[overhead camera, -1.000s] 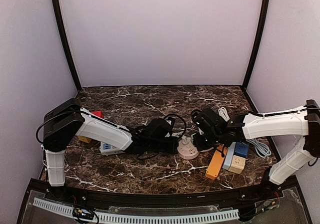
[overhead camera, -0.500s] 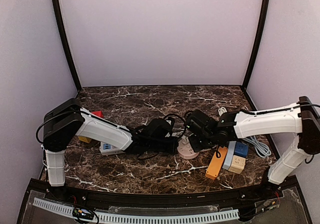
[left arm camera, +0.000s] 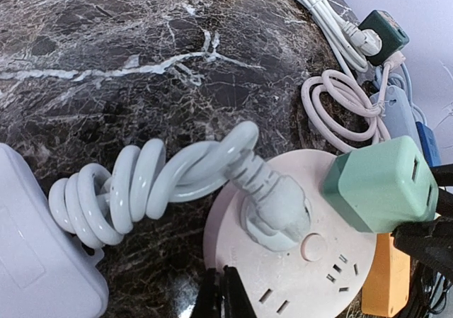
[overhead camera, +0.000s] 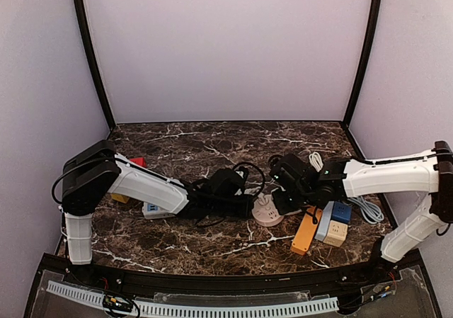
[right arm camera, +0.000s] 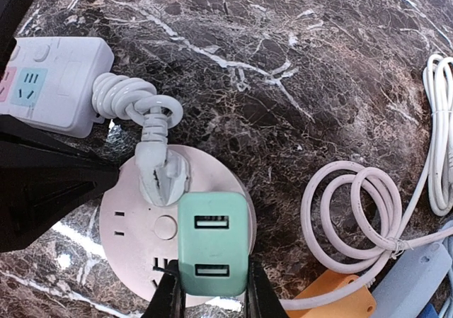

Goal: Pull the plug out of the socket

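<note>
A round pink socket (overhead camera: 265, 210) lies mid-table, with a white plug (right arm camera: 159, 173) and a mint-green USB plug (right arm camera: 212, 251) on its face. My right gripper (right arm camera: 212, 295) is shut on the green plug, one finger (right arm camera: 168, 298) on each side. Its prongs are hidden, so I cannot tell whether it still sits in the socket (right arm camera: 131, 236). My left gripper (left arm camera: 223, 290) is shut with its tips pressed on the near rim of the socket (left arm camera: 311, 279). The white plug (left arm camera: 272, 208) trails a coiled cord, and the green plug (left arm camera: 379, 183) sits at the socket's right edge.
A white power strip (overhead camera: 152, 209) lies under the left arm, joined to the white plug's cord. An orange strip (overhead camera: 306, 231) and blue, white and beige strips (overhead camera: 334, 226) lie right of the socket. Looped white cable (right arm camera: 354, 219) lies close by. A red block (overhead camera: 136, 162) sits far left.
The right arm swung a little left with the green plug, then came back right to about where it began. The left arm and socket stay in place.
</note>
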